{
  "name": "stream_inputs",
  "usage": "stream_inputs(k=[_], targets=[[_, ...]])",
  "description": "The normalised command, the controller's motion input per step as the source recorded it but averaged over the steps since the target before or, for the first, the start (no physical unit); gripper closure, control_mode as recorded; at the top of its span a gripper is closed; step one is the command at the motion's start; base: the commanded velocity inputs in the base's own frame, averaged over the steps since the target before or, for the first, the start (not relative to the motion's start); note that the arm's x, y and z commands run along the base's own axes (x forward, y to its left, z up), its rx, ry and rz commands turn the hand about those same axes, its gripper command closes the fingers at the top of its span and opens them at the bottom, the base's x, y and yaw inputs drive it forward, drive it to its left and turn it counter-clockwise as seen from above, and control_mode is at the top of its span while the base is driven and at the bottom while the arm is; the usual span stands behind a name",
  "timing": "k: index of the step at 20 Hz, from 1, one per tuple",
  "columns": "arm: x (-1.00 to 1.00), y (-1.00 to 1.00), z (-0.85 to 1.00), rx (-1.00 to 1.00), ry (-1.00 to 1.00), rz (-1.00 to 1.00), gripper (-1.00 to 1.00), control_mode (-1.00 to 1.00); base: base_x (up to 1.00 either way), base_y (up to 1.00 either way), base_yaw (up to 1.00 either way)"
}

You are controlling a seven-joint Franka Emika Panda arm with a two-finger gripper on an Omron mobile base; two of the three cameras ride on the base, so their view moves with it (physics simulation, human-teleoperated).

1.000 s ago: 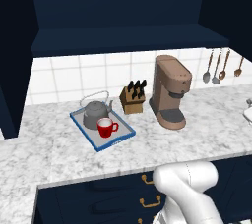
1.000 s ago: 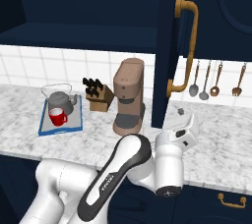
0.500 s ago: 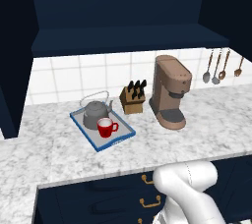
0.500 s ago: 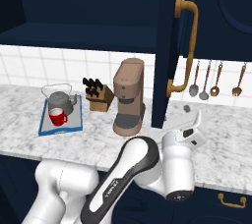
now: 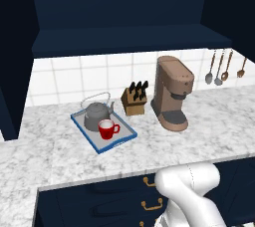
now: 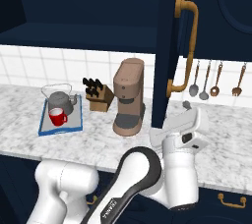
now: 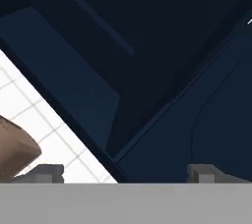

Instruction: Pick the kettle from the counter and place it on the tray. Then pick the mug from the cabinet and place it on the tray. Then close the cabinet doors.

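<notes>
Marbled counter (image 5: 209,136) runs below the tiled wall, and on it the tray (image 5: 82,124) carries both the kettle (image 5: 96,113) and the mug (image 5: 106,129), the mug just in front of the kettle, so 2 of the 3 steps look finished. What remains is the cabinet doors (image 6: 173,36): the right one stands swung out over the counter. The gripper (image 6: 188,115) is raised just beside that door's lower edge, likely to push it shut. Its fingers (image 7: 49,171) stand wide apart and empty, the door panel close ahead of them.
</notes>
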Motion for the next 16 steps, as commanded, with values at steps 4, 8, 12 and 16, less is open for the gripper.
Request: stream_inputs(k=[4,8,12,16], targets=[[-0.39,0.38,0.28,-0.25,-0.13,0.0,-1.0,-1.0,0.0,0.0,0.0],[-0.23,0.67,0.14,-0.42,0.0,0.0,-1.0,-1.0,0.0,0.0,0.0],[-0.26,0.67,0.28,-0.39,-0.03,0.0,-1.0,-1.0,0.0,0.0,0.0],[-0.26,0.7,0.39,-0.37,-0.02,0.0,-1.0,-1.0,0.0,0.0,0.0]])
